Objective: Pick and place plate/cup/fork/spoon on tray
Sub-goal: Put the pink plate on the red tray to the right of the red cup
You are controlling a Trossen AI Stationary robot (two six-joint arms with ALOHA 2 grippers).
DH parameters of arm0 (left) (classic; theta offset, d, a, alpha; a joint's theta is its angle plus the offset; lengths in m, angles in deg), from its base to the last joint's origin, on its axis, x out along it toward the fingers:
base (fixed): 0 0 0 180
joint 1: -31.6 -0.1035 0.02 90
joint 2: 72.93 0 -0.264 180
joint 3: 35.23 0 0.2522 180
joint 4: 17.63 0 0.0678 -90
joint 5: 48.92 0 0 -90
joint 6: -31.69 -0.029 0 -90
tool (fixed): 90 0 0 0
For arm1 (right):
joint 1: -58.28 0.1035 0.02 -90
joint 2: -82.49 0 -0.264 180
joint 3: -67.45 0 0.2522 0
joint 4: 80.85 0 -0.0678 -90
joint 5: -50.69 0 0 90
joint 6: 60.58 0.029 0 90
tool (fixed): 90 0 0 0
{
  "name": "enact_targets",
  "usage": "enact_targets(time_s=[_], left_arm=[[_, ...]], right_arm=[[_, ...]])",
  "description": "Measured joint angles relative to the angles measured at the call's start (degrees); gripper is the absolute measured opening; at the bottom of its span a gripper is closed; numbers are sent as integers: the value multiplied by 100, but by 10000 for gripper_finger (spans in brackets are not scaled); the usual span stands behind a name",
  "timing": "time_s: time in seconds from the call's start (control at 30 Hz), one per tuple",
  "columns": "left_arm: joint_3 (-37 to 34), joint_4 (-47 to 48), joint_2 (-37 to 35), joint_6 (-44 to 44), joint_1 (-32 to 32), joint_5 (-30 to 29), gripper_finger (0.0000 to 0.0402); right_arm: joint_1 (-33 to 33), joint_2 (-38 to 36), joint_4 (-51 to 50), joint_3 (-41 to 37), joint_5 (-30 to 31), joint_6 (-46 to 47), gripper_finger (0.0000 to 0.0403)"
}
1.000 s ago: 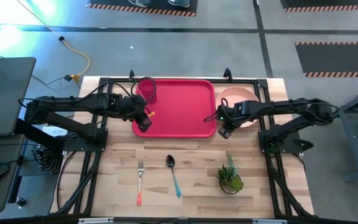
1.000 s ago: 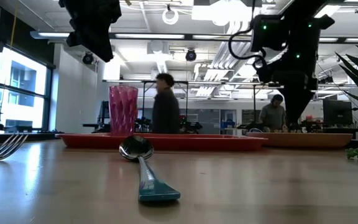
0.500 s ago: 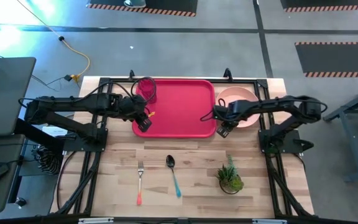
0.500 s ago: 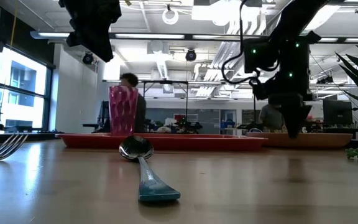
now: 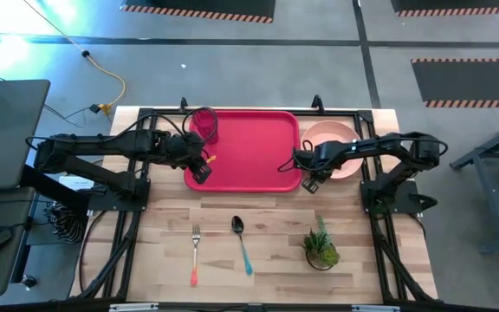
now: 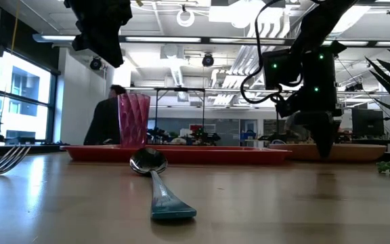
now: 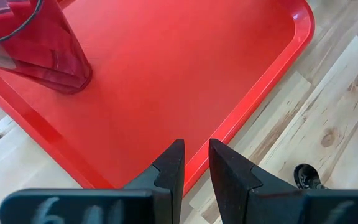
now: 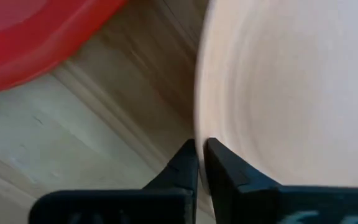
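Right gripper low at plate rim, fingers nearly shut w/ plate edge between them, just beside tray on worktop. Left gripper over tray's near-left corner, fingers close together, holding nothing. Cup upright in tray's far-left corner. Fork & spoon side by side on worktop nearer front, small plant to their right. No legible writing; blurred marks on left gripper base unreadable.

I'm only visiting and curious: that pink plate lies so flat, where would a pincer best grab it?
By its thin raised rim, from the side facing the tray. The plate lies flat on the table, so only its edge fits between fingers; the right pincer sits there.
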Motion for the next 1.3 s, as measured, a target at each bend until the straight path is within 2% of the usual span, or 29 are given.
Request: enact_targets(time_s=[0.33, 0.8, 1.03, 1.3], left_arm=[[0, 0, 0, 44, 0, 0, 62], [4, 0, 1, 44, -3, 0, 62], [4, 0, 0, 44, -4, 0, 62], [4, 0, 2, 44, -4, 0, 62]], right_arm=[[86, -134, -136, 14, -62, 256, 4], [241, -1419, -244, 34, 188, 1321, 0], [210, -1892, -387, 537, 588, 1372, 1], [11, -1934, -488, 1459, 1037, 677, 1]])
